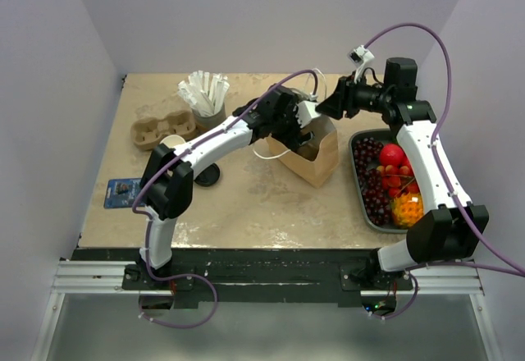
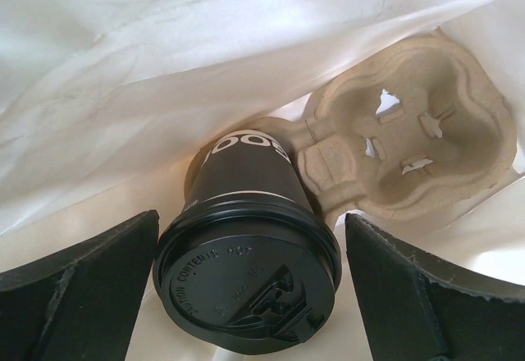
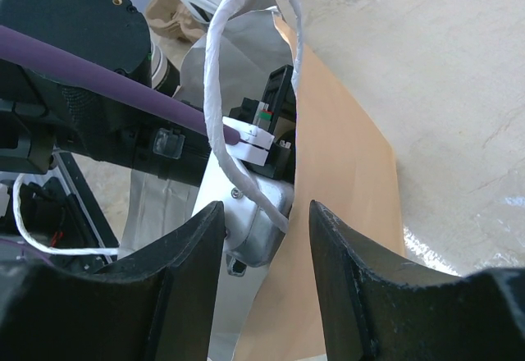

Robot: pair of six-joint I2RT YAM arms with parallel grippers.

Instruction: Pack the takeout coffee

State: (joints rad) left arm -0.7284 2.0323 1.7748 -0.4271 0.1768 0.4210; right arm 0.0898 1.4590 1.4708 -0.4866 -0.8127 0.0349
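Left gripper (image 2: 250, 217) spread wide inside the paper bag (image 1: 320, 164), fingers clear of the takeout coffee (image 2: 246, 185) resting against the pulp carrier (image 2: 410, 148) — a crooked withdrawal could clip its lid and topple it; right gripper (image 3: 267, 209), half spread astride the cord handle (image 3: 215, 66), might let the mouth sag

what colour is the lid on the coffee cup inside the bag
Black; the lid shows best in the left wrist view.
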